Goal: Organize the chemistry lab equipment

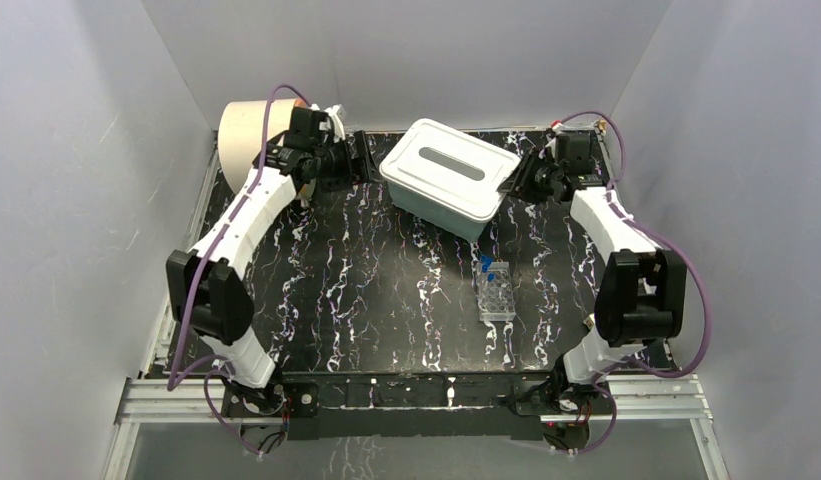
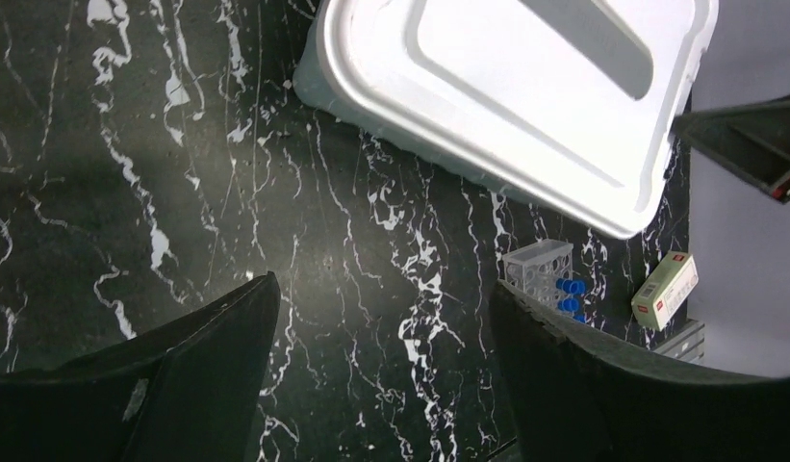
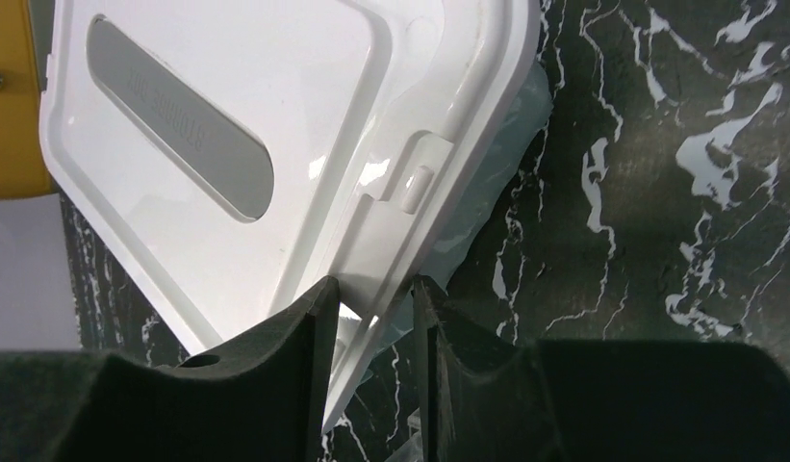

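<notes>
Top external view is showing the left gripper [image 1: 338, 160] hovering just beside the cream drum [image 1: 248, 125], while the right gripper [image 1: 514, 185] is meeting the right edge of the white bin [image 1: 449, 175]. The clear tube rack [image 1: 496, 295] is sitting on the table [image 1: 366, 300] nearer than the bin, with blue-capped tubes [image 1: 494, 267] at its far end.

Left wrist view is showing the left gripper [image 2: 383, 289] spreading its fingers [image 2: 217, 375] wide over bare marble, holding nothing; the rack [image 2: 537, 268] is lying beyond, near a small white box [image 2: 665, 289].

Right wrist view is showing the right gripper [image 3: 373, 289] pinching the bin's lid [image 3: 275, 125] at its rim, fingers [image 3: 294, 385] nearly together.
</notes>
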Motion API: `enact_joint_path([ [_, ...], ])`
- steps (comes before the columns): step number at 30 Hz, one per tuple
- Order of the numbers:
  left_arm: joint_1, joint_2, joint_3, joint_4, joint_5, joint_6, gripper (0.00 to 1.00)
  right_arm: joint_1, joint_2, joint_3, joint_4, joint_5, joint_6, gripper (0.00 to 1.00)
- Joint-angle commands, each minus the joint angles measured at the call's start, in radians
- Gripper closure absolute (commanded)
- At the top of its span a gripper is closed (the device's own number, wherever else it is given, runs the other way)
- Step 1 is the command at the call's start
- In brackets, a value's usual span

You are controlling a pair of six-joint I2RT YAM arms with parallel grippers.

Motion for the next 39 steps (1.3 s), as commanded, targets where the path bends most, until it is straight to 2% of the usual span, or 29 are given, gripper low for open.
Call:
enact_joint_path([
  [1,-0.004,-0.122,-0.069,-0.006,-0.046,-0.013,0.20,0.002,0.047,0.115,-0.019,0.061,-0.082,0.55],
  [3,-0.004,-0.167,-0.101,-0.008,-0.062,-0.018,0.17,0.002,0.030,0.151,-0.049,0.083,-0.095,0.51],
  [7,-0.003,-0.254,-0.148,-0.046,-0.135,-0.033,0.02,0.002,-0.035,0.207,-0.118,0.116,-0.136,0.45],
  [12,-0.004,-0.349,-0.162,-0.107,-0.211,-0.045,0.02,0.002,-0.153,0.243,-0.233,0.146,-0.176,0.33],
  [17,-0.003,-0.414,-0.137,-0.199,-0.324,-0.039,0.02,0.002,-0.316,0.197,-0.326,0.229,-0.195,0.21],
  [22,-0.004,-0.496,-0.151,-0.270,-0.393,-0.047,0.02,0.002,-0.524,0.133,-0.396,0.333,-0.218,0.03],
  [27,-0.004,-0.599,-0.179,-0.302,-0.454,-0.053,0.02,0.001,-0.722,0.090,-0.428,0.436,-0.225,0.01],
  [30,-0.004,-0.637,-0.135,-0.330,-0.495,-0.044,0.02,0.002,-0.812,0.087,-0.434,0.473,-0.227,0.02],
  [39,-0.010,-0.710,-0.017,-0.368,-0.630,-0.001,0.02,0.002,-0.914,0.092,-0.393,0.523,-0.222,0.01],
])
